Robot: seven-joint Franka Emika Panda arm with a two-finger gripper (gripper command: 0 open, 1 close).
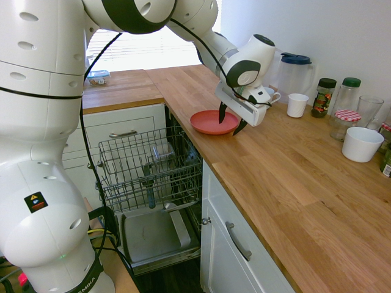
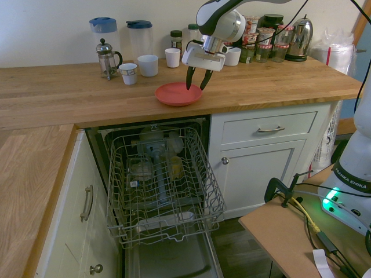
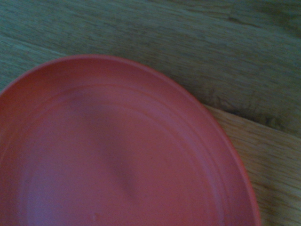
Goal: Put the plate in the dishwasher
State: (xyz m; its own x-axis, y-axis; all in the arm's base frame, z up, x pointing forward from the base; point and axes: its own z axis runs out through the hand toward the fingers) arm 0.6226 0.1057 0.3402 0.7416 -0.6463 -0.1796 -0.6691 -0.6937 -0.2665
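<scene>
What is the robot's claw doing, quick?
Gripper: open, holding nothing, its fingers straddling the rim of the plate on the counter.

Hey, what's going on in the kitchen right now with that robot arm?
The white arm has its tool open over the edge of a coral-red plate that lies flat on the wooden counter, one finger above the plate and one just past its rim. The plate isn't lifted. Below the counter, the dishwasher stands open with its wire rack pulled out, ready to take it.
</scene>
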